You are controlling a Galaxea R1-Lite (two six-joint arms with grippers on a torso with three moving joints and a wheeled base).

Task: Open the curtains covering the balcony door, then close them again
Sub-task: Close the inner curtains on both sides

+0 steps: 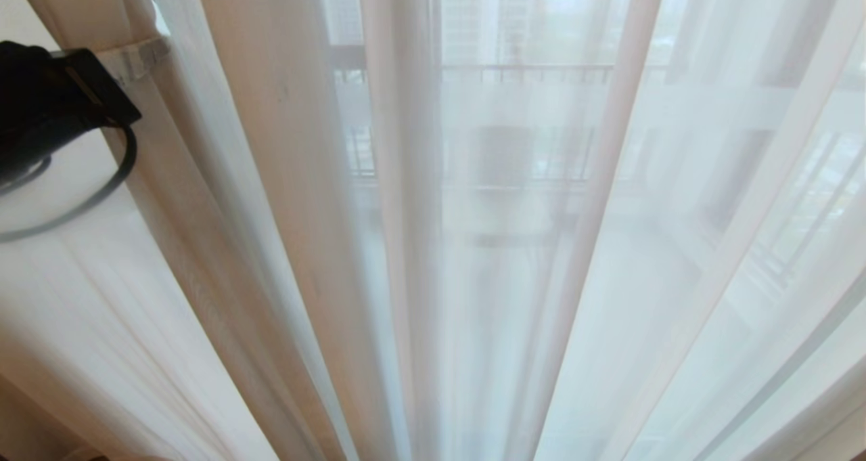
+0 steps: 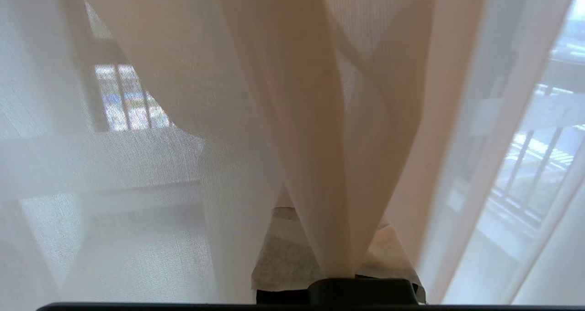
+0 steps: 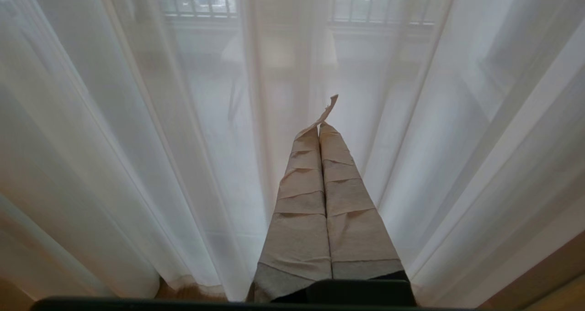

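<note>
Here, the left claw (image 2: 338,267), its tape-wrapped fingers (image 2: 283,256) pressed together, is clamped on a gathered fold of the curtains (image 2: 320,142); the pinched cloth is a beige-toned pleat that rises from between the fingers and fans outward. In the head view the left arm's dark wrist and cable (image 1: 61,109) sit at the left edge, against the sheer white fabric (image 1: 514,244). The right claw (image 3: 322,128) hangs apart from the work, its two tape-wrapped fingers (image 3: 301,210) closed flat against each other with nothing between them, a loose end of tape curling at the tip; it points toward the sheer folds but does not grip them. The curtains fill all three views, drawn across the opening in long vertical pleats. Behind them, seen dimly through the sheer, lies the balcony door (image 1: 528,68) as faint horizontal bands, with railing bars (image 3: 201,0) and blurred buildings beyond. A strip of wooden floor (image 3: 548,283) shows at the edge of the right wrist view.
</note>
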